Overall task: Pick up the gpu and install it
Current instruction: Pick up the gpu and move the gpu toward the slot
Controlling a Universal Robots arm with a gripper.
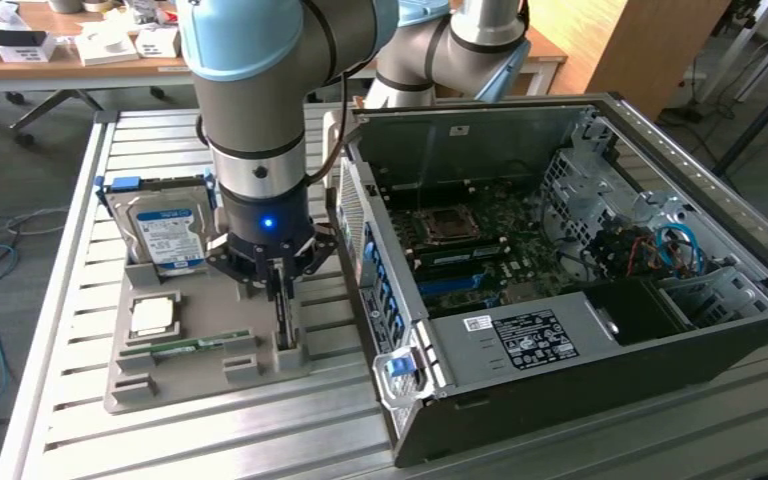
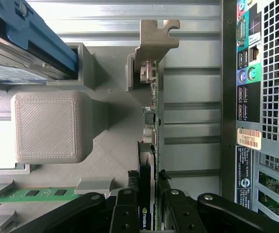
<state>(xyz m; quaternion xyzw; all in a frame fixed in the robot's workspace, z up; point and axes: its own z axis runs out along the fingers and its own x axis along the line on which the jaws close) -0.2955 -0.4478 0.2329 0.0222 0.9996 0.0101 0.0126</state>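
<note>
The gpu [image 1: 285,318] stands on its long edge in a slot of the grey holder [image 1: 211,385], at the side nearest the computer case. My gripper [image 1: 277,280] comes straight down over it. In the wrist view the thin dark green card [image 2: 152,121] runs away from me to its pale metal bracket [image 2: 156,36], and my gripper [image 2: 149,204] is shut on the gpu's near end, with a black finger [image 2: 128,204] against each face. The card still rests in its slot.
An open computer case [image 1: 558,250] lies right beside the holder, its rear port panel [image 2: 265,97] close to the card. On the holder are a blue-labelled hard drive [image 1: 171,235], a green memory stick [image 1: 197,347] and a small square part [image 1: 153,317]. Everything sits on a slatted metal table [image 1: 157,445].
</note>
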